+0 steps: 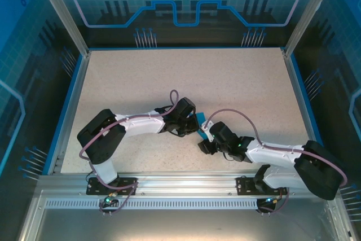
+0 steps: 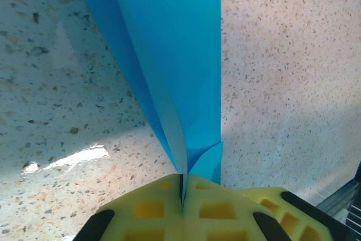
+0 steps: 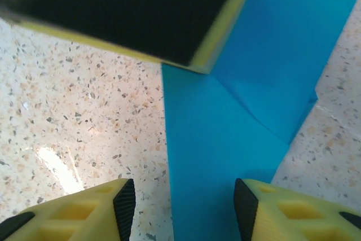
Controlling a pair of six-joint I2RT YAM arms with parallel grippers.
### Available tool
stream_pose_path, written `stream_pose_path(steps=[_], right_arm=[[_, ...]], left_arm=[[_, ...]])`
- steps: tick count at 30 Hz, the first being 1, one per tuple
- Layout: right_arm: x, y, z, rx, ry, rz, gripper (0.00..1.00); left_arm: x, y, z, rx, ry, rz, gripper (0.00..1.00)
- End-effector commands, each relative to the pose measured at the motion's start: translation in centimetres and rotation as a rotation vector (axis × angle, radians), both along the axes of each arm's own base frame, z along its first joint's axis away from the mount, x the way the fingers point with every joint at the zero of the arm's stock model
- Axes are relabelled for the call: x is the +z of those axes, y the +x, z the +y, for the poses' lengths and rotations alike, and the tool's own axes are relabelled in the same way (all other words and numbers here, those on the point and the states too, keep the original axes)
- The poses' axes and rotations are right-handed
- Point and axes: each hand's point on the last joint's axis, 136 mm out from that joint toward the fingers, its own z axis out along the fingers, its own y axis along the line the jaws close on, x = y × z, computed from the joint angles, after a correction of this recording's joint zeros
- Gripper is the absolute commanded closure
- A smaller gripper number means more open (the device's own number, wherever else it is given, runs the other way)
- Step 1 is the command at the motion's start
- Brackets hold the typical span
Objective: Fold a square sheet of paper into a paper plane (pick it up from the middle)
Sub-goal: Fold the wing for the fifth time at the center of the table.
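Left wrist view: my left gripper [image 2: 183, 190], closed, pinches the folded paper [image 2: 169, 55].
My right gripper [image 3: 183, 201] stands half open over it, holding nothing.

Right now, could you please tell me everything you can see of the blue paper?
The paper is thin, plain and bright blue, with a smooth surface. It is partly folded: a diagonal crease crosses it and its layers overlap. It sits mid-table between the arms. One folded edge is pinched in the shut left gripper, and the right gripper stands open above its flat part.
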Motion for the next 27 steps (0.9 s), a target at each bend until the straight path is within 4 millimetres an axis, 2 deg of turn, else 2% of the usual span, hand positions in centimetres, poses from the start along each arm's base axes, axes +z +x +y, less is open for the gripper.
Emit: stream_pose_path(steps=[1,9,12,18,20,22,25,27], right_arm=[[1.6,1.5,1.2,0.004,0.017,-0.104,0.51],[0.4,1.9,0.5,-0.029,-0.021,-0.104,0.68],[0.1,1.8,0.3,-0.039,-0.030,-0.092,0.78],[-0.2,1.5,0.6,-0.045,0.001,-0.058,0.91],[-0.2,1.3,1.2,-0.037,0.039,-0.032,0.94],[-0.3,1.0,1.5,-0.035,0.070,-0.006,0.95],[-0.4,0.9,1.7,-0.049,0.111,0.017,0.95],[-0.4,0.8,1.7,-0.060,0.135,0.023,0.94]], left_arm=[[0.1,-0.3,-0.4,-0.032,-0.004,0.018,1.00],[-0.1,-0.4,-0.3,-0.038,-0.001,0.022,1.00],[0.0,-0.5,-0.3,-0.040,-0.002,0.023,1.00],[0.5,-0.4,0.1,-0.034,-0.001,0.013,0.99],[0.8,-0.4,0.5,-0.025,0.002,0.007,0.85],[1.4,-0.3,1.0,-0.014,0.002,-0.007,0.80],[2.0,-0.1,2.1,0.016,0.008,-0.026,0.59],[2.5,0.0,2.6,0.027,-0.003,-0.039,0.57]])
